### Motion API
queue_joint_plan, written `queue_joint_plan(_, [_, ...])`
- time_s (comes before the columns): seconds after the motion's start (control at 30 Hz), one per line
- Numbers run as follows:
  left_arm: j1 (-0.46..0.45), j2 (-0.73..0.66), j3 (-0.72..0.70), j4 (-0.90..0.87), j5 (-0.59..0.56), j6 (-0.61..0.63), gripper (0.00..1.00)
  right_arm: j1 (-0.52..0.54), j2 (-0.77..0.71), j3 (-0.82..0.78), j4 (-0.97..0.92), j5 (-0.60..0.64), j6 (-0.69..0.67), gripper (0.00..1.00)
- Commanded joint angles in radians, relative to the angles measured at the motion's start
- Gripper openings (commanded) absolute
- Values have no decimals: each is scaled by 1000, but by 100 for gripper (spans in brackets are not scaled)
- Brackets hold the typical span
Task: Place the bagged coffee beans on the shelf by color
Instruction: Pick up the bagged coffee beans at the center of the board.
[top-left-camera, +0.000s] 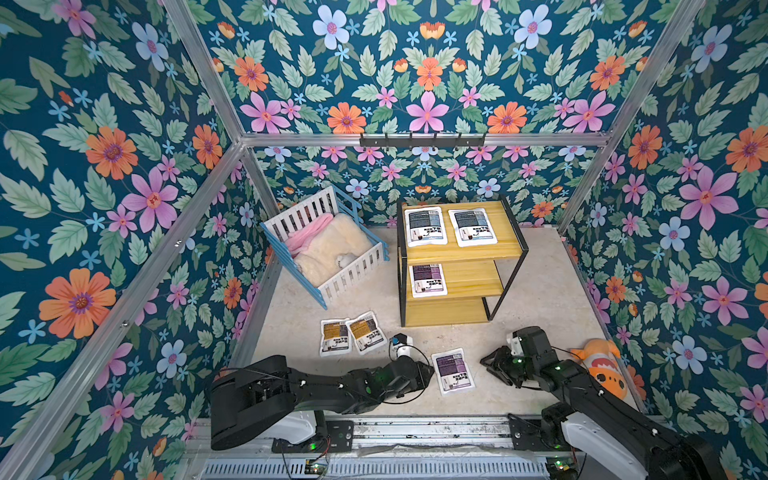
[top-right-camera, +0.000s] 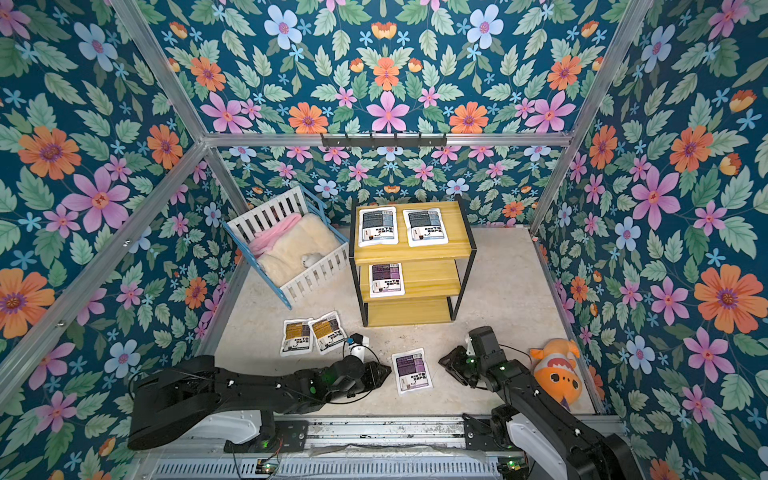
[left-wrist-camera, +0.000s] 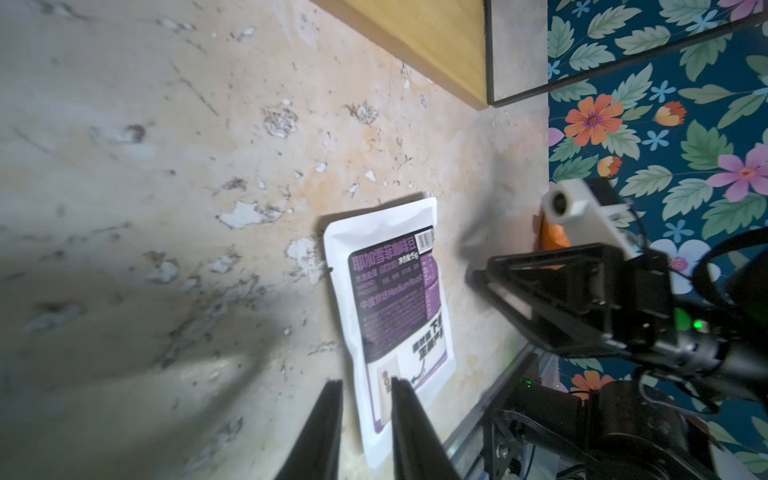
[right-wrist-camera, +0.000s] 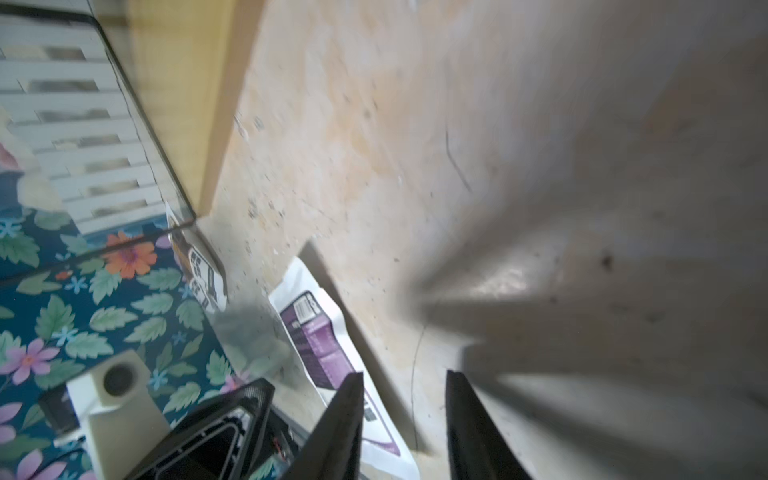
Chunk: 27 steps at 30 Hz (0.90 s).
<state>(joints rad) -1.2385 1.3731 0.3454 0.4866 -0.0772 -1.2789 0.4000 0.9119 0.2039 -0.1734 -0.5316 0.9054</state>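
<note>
Purple coffee pouch (top-left-camera: 454, 371) lies flat, long axis and barcode end pointing at the shelf (top-left-camera: 457, 249); my left gripper (left-wrist-camera: 368, 382), barely parted, straddles one long edge, contact unclear, my right gripper (right-wrist-camera: 405, 374) beside it gapes wider, empty.

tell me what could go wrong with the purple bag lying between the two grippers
The left gripper and right gripper flank the same purple bag, so they may collide. The bag lies flat on the table, so a grip at its edge might just push it along.
</note>
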Motion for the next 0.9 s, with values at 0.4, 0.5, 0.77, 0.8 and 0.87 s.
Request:
queue_joint_plan(0.4, [2,172,30,122,64,-32,23,66,166,-87,276,-116,-41,32])
queue_joint_plan(0.5, [5,167,15,136,58,-38,23,69,182,-86,307,-125,-39,28])
queue_joint_plan(0.77, [27,155,-129,383,83,-128,29,73,202,-124,444,-190,20,1])
queue_joint_plan(0.8, [30,171,-152,450,92,-148,31,74,200,-128,459,-198,31,0])
queue_joint_plan(0.87, [45,227,-214,655,114,-209,33,74,194,-138,490,-204,50,0])
